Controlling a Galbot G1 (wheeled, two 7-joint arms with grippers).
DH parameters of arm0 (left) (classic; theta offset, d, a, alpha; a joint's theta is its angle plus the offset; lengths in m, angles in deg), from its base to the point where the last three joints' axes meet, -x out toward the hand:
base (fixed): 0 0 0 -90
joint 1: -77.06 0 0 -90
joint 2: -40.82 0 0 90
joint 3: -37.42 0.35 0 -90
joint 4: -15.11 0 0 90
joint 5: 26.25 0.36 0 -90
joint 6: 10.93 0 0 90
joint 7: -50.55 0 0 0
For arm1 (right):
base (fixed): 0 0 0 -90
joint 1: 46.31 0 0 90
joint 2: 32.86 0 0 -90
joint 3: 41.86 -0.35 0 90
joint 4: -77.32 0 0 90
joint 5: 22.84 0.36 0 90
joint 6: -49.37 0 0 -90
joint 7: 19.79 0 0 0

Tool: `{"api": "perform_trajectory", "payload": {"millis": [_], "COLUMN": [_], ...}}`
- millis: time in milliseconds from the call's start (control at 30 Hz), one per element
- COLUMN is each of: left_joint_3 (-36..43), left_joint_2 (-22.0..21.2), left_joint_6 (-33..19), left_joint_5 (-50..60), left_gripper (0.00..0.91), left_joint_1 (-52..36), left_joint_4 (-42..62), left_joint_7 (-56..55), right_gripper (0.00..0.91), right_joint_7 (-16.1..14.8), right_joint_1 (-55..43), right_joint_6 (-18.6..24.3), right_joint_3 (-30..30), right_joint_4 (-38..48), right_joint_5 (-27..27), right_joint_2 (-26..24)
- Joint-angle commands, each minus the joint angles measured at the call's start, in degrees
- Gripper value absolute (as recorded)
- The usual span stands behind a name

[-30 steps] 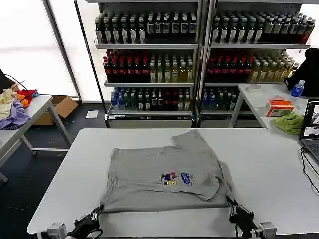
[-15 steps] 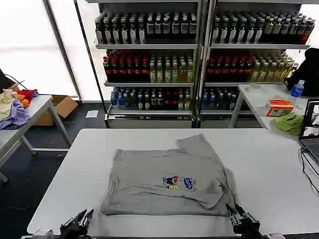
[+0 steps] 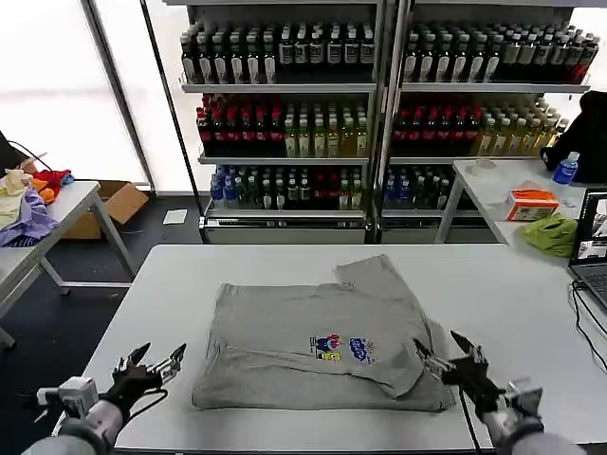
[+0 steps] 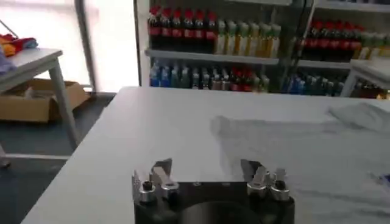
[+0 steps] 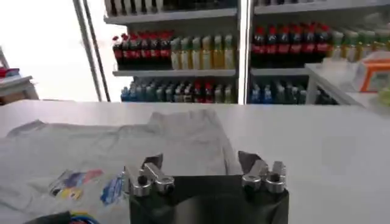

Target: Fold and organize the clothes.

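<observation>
The grey T-shirt (image 3: pixel 318 341) lies at centre frame on the white surface (image 3: pixel 512 294), chest print up, its multicoloured print (image 3: pixel 340 347) just right of the garment's middle. One sleeve is turned in over the body and a flap of cloth juts toward the upper right; the lower right edge sits double-layered and uneven. The fold is judged partly made, not finished.

The left claw (image 3: pixel 150 365) stands at lower left of the frame, clear of the shirt's left edge, fingers spread and holding nothing. The left wrist view confirms the gap, with bare surface ahead of it and the shirt's edge (image 4: pixel 286 143) beyond. The right claw (image 3: pixel 446 355) stands at lower right, just beside the shirt's lower right corner, fingers likewise spread and empty. The right wrist view shows the shirt (image 5: pixel 122 152) lying ahead of it.

Step in hand, as judged: between grasps, both claws released. The move under way takes each claw up and away from the near hem.
</observation>
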Motion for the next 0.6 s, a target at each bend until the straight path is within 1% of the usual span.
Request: {"api": "perform_trajectory", "payload": {"millis": [33, 100, 133, 167, 267, 333, 533, 600], "left_joint_3": [17.9, 20.6, 21.8, 22.7, 25.5, 26.9, 28.0, 27.6], "left_joint_2": [5.3, 5.1, 4.9, 4.6, 3.7, 2.7, 1.8, 1.6], "left_joint_6": [0.1, 0.1, 0.1, 0.1, 0.1, 0.1, -0.4, -0.9], "left_joint_5": [-0.2, -0.2, -0.2, -0.2, -0.2, 2.5, 3.7, 3.9], "left_gripper": [0.907, 0.907, 0.907, 0.907, 0.907, 0.907, 0.907, 0.907], "left_joint_1": [-29.5, -33.3, -34.7, -36.1, -39.3, -41.2, -42.3, -42.0], "left_joint_4": [24.7, 28.3, 30.3, 31.4, 34.6, 37.4, 40.5, 41.2], "left_joint_7": [9.7, 10.5, 10.6, 10.6, 10.3, 9.7, 9.8, 9.8], "right_gripper": [0.907, 0.907, 0.907, 0.907, 0.907, 0.907, 0.907, 0.907], "right_joint_7": [-11.1, -11.6, -11.6, -12.4, -12.5, -11.3, -10.3, -9.6], "right_joint_1": [-32.2, -37.2, -37.2, -39.8, -41.8, -42.7, -44.2, -44.2], "right_joint_6": [-5.3, -5.1, -5.1, -4.4, -3.1, -1.3, -0.5, -0.4], "right_joint_3": [15.1, 18.2, 18.2, 19.7, 21.1, 21.9, 21.9, 21.0], "right_joint_4": [26.3, 32.4, 32.4, 36.3, 39.8, 42.4, 46.6, 47.8], "right_joint_5": [-3.2, -4.1, -4.1, -5.6, -6.5, -8.4, -8.7, -9.4], "right_joint_2": [-0.7, 1.8, 1.8, 3.8, 6.2, 7.6, 9.6, 10.9]}}
